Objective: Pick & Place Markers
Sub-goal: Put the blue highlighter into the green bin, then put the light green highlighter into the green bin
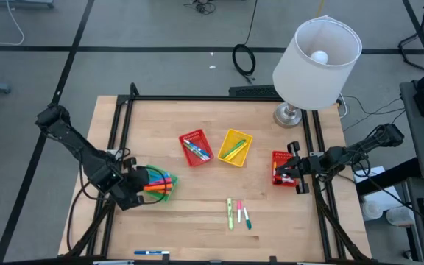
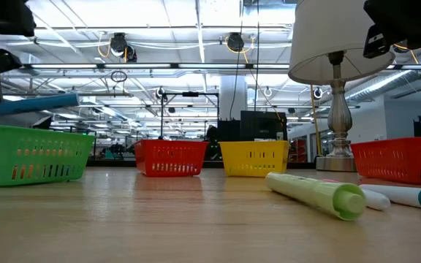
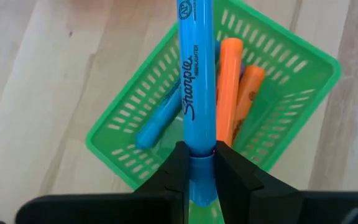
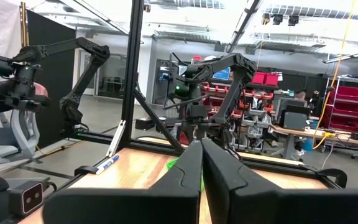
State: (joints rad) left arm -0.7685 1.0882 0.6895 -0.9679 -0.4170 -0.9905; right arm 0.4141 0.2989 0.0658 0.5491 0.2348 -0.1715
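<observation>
My left gripper (image 3: 201, 149) is shut on a blue marker (image 3: 194, 74) above the green basket (image 3: 284, 74) at the table's left (image 1: 157, 184). Orange markers (image 3: 229, 87) and another blue one (image 3: 157, 124) lie in that basket. Three loose markers (image 1: 238, 213) lie side by side on the wood near the front edge. A red basket (image 1: 195, 147) with markers and a yellow basket (image 1: 235, 147) stand mid-table. My right gripper (image 4: 201, 149) is shut on nothing and hovers over a second red basket (image 1: 280, 168) at the right. My left gripper pinches the blue marker near one end (image 3: 201, 144) between its two fingers. The fingers slant down from above, and the marker lies nearly level, crosswise to them. It is lifted clear, with its free end over the green basket.
A lamp with a white shade (image 1: 316, 51) stands on its metal base (image 1: 289, 114) at the far right. A dark frame rail (image 1: 219, 98) borders the table. A blue marker (image 1: 152, 252) lies at the front edge. Bare wood stretches between the baskets and the loose markers.
</observation>
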